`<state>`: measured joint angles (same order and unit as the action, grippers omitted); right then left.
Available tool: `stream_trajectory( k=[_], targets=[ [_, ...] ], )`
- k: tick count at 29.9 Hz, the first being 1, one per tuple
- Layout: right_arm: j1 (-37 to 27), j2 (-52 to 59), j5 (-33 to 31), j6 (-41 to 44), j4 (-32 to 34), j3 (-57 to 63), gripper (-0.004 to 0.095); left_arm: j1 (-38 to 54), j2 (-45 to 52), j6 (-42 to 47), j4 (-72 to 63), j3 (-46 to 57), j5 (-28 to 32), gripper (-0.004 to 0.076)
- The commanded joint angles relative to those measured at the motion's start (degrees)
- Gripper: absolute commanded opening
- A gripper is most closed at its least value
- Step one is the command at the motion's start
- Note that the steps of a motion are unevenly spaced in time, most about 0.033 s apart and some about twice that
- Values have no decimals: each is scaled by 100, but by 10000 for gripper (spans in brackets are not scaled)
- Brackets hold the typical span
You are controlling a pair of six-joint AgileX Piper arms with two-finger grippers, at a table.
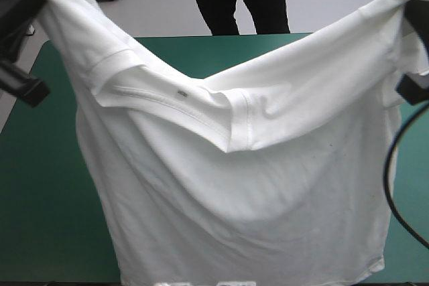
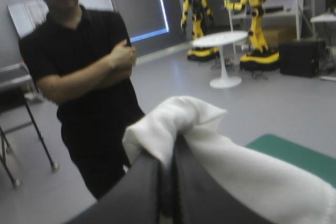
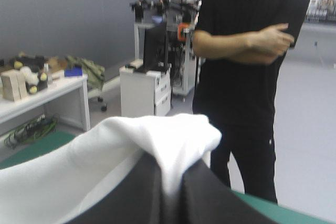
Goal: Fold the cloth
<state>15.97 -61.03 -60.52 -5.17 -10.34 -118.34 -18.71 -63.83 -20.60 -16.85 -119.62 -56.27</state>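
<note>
The white T-shirt [image 1: 255, 165] hangs lifted between both raised arms, sagging in the middle, with a sleeve [image 1: 167, 98] folded across its front. Its lower part drapes down toward the table's near edge. My left gripper [image 2: 168, 153] is shut on one top corner, and a white bunch of cloth [image 2: 178, 121] pokes out past its black fingers [image 2: 142, 187]. At the other top corner my right gripper [image 3: 170, 169] is shut on the cloth [image 3: 168, 135] in the same way. In the high view the left gripper [image 1: 23, 1] is at the upper left and the right gripper [image 1: 414, 21] at the upper right.
The teal-green table cover [image 1: 40, 179] shows to the left of the hanging shirt, in a narrow strip [image 1: 410, 192] to its right, and along the far edge [image 1: 174, 45]. A corner of the table [image 2: 294, 153] lies below the left gripper.
</note>
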Motion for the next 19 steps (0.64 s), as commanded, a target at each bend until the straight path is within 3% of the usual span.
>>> stream_trajectory(
  k=[1, 10, 19],
  targets=[
    [10, -165, 427, 33, 222, 587, -17, -5, -205, 302, 283, 465, 485, -9],
    [-3, -1184, 972, 287, 1312, 1528, -17, -5, -1445, 411, 773, 1031, 784, -9],
    [-83, -2535, 1450, 347, 1731, 1528, -17, -5, -2767, 586, 1178, 1031, 1957, -9]
  ],
)
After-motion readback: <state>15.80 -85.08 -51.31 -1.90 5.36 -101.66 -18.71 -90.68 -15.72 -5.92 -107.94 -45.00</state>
